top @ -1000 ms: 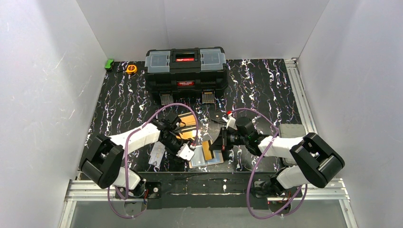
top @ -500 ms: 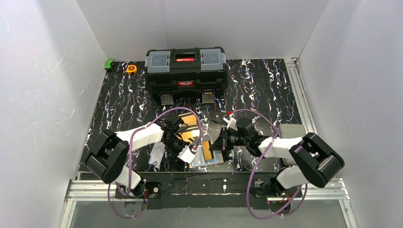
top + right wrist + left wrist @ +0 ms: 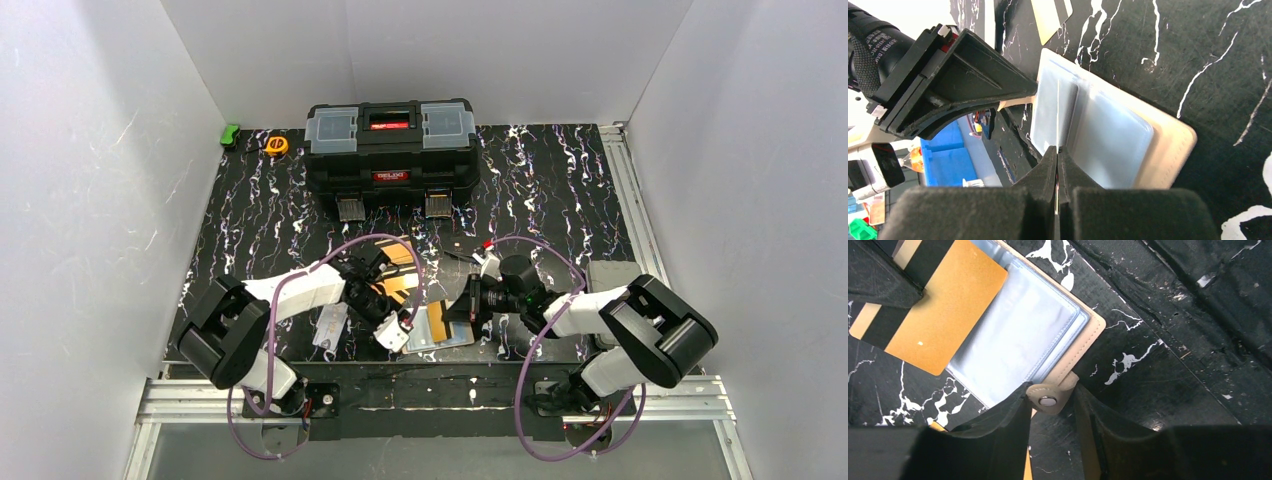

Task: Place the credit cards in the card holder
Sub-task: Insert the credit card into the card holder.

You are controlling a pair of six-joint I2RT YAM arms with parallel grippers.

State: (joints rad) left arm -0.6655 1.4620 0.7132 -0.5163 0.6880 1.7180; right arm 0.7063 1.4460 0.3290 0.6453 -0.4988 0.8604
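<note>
The beige card holder [image 3: 1091, 325] lies open on the black table, its clear plastic pockets [image 3: 1018, 340] facing up; it also shows in the top view [image 3: 442, 327]. My left gripper [image 3: 1050, 392] has its jaws closed against both sides of the holder's snap tab [image 3: 1048, 401]. My right gripper [image 3: 1057, 150] is shut on an orange credit card with a dark stripe [image 3: 948, 305]. The card is edge-on in the right wrist view [image 3: 1057, 110], its far edge at the pockets. More tan cards [image 3: 397, 283] lie behind the left gripper [image 3: 395, 335].
A big black toolbox [image 3: 390, 148] stands at the back centre, with a yellow tape measure [image 3: 277, 145] and a green object [image 3: 230, 133] to its left. A pale card [image 3: 330, 330] lies left of the left gripper. A grey block [image 3: 613, 272] sits at the right edge.
My left gripper has moved nearer and right onto the holder's snap tab. My right gripper has shifted slightly right and nearer with the card, over the holder.
</note>
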